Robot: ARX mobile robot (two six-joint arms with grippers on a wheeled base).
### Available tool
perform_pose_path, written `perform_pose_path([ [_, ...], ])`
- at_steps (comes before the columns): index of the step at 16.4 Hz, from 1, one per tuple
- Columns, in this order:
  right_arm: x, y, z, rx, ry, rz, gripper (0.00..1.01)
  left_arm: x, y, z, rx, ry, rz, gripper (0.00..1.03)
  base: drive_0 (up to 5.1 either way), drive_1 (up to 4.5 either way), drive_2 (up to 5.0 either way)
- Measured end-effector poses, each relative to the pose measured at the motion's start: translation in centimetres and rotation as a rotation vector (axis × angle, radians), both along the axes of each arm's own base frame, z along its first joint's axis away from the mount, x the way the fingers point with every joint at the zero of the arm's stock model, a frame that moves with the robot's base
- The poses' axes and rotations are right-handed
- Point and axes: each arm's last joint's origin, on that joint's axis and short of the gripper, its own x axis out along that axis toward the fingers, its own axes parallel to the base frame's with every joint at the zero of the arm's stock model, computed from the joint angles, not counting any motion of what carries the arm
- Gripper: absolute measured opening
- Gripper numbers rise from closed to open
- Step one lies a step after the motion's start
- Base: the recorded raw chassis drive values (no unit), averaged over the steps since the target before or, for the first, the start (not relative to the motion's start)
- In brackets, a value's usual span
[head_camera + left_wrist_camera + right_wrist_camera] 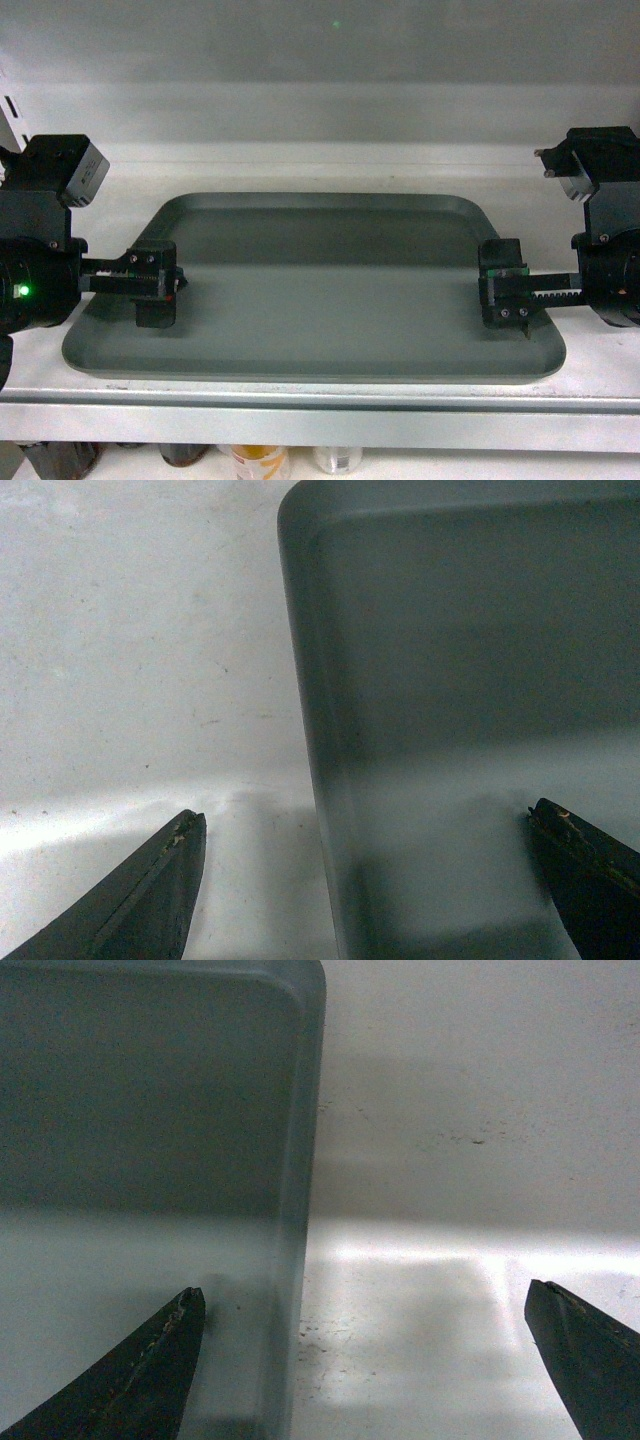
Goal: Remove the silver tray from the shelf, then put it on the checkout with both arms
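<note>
Head view shows you the silver tray (320, 290) lying flat on the shelf (320, 400), its long side along the pale front edge. Your left gripper (365, 830) stands wide apart, one finger (150, 900) over the shelf board, the other over the tray floor, straddling the left rim. Your right gripper (365, 1310) is likewise spread wide across the right rim, gripping nothing.
</note>
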Motion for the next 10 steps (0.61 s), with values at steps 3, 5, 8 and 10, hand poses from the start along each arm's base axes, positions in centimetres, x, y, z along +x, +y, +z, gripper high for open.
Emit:
perform_pose_path([
  [3, 0.4, 0.6, 0.4, 0.023, -0.011, 0.002, 0.98, 0.1, 0.0, -0.2, -0.021, -0.002, 0.003, 0.98, 0.0, 0.00, 0.0],
  [5, 0.5, 0.9, 0.3, 0.030, -0.007, 0.004, 0.98, 0.2, 0.0, -0.3, -0.022, -0.008, 0.005, 0.98, 0.0, 0.00, 0.0],
  [8, 0.4, 1.7, -0.5, 0.043, 0.006, -0.006, 0.98, 0.1, -0.2, -0.6, -0.011, -0.030, 0.009, 0.98, 0.0, 0.00, 0.0],
  [10, 0.4, 1.7, -0.7, 0.046, -0.003, -0.015, 0.86, -0.1, -0.1, -0.7, -0.012, -0.035, 0.005, 0.98, 0.0, 0.00, 0.0],
])
